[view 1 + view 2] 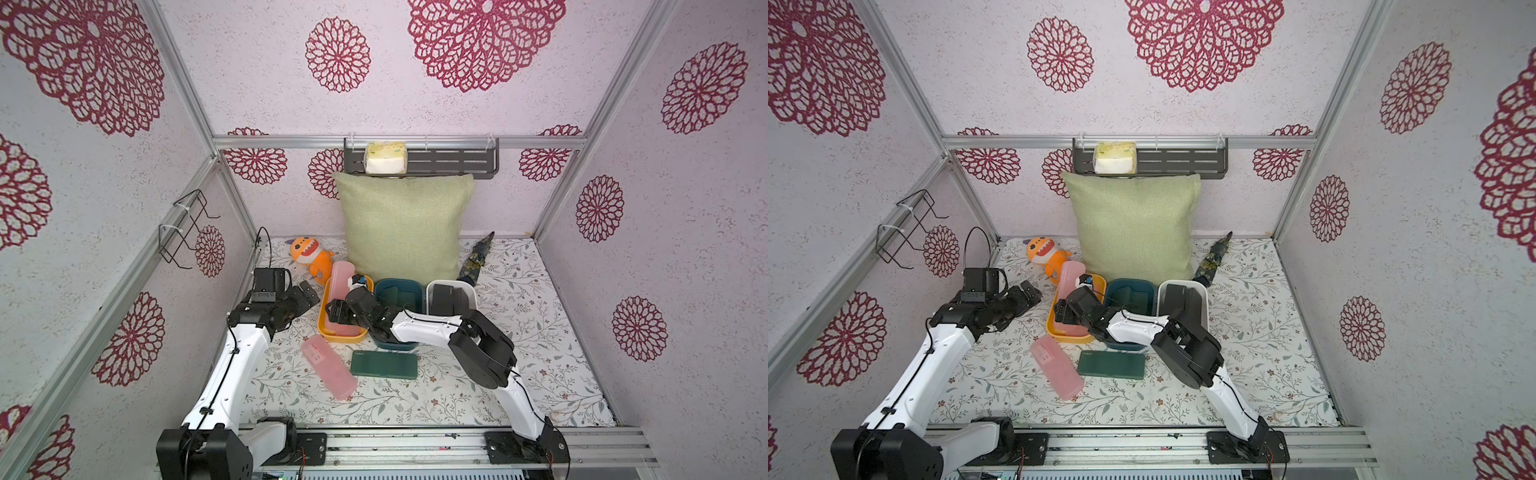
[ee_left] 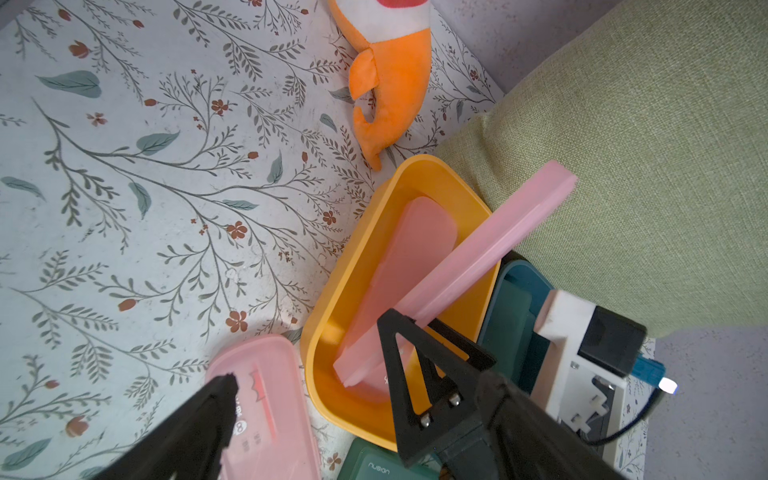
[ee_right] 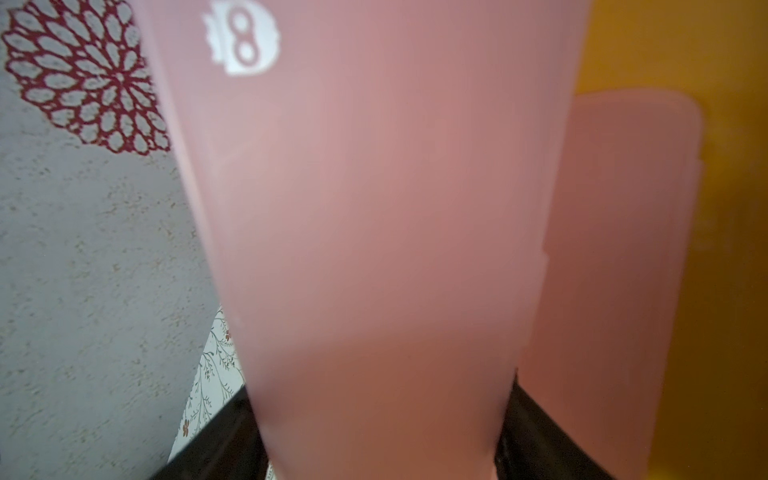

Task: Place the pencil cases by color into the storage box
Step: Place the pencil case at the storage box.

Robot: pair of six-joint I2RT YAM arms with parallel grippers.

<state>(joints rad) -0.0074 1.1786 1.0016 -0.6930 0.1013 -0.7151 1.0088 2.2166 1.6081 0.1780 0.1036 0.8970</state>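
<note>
Right gripper (image 1: 337, 312) clamps translucent pink flat plastic pencil case (image 1: 341, 275), tilted, lower end inside yellow plastic tub (image 1: 323, 329). Left gripper (image 1: 308, 294) spread wide, empty.

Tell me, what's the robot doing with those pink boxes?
It's sorting pencil cases by color. The right gripper holds a pink pencil case tilted into the yellow tub, where another pink one already lies. The left gripper hangs open and empty beside the tub. One pink case and one green case lie on the table, not yet sorted.
</note>
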